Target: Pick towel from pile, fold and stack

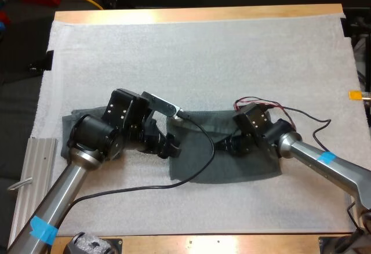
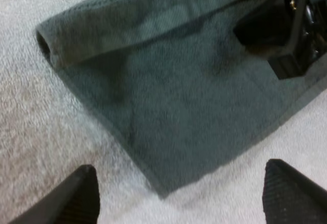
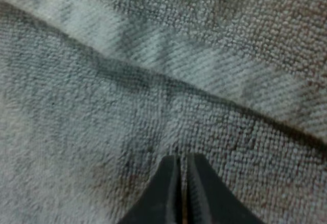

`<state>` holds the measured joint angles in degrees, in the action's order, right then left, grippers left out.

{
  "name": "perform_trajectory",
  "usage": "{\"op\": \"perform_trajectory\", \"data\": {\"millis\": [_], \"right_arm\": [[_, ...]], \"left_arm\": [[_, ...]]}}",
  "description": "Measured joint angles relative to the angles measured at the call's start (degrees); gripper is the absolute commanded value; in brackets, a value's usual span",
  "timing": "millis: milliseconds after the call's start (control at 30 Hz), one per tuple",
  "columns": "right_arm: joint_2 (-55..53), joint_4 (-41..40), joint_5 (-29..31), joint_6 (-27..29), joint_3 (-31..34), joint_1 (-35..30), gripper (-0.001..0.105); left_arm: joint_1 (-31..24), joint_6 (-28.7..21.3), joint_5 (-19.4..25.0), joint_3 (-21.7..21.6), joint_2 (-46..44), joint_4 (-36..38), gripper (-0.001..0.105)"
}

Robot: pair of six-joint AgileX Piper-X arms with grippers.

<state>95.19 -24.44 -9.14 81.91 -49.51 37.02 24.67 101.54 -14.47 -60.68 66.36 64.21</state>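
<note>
Left jaws wide open by a corner of the flat towel (image 2: pixel 194 106) on the white mat (image 1: pixel 203 62), right jaws shut, poking its top; may miss that thin edge and bunch the fold.

Both arms are brushed silver tubes ending in blocky black joint housings. The left arm (image 1: pixel 64 190) wears a blue tape band (image 1: pixel 42 229) low on its tube, and the right arm (image 1: pixel 342 173) has a second blue band (image 1: pixel 326 157) near its wrist. The left gripper (image 2: pixel 186 198) has black wedge fingers with what looks like a finely ribbed face, while those of the right gripper (image 3: pixel 182 188) are slim, smooth and black.
</note>
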Motion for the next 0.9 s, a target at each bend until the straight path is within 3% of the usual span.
{"op": "perform_trajectory", "data": {"millis": [667,900], "right_arm": [[3.37,7.29,3.81,-4.53,-0.19,-0.56,0.001],[4.3,9.24,4.0,-5.91,-3.35,-4.85,0.001]], "left_arm": [[0.0,0.0,0.0,0.0,0.0,1.73,0.064],[0.0,0.0,0.0,0.0,0.0,1.67,0.064]]}}
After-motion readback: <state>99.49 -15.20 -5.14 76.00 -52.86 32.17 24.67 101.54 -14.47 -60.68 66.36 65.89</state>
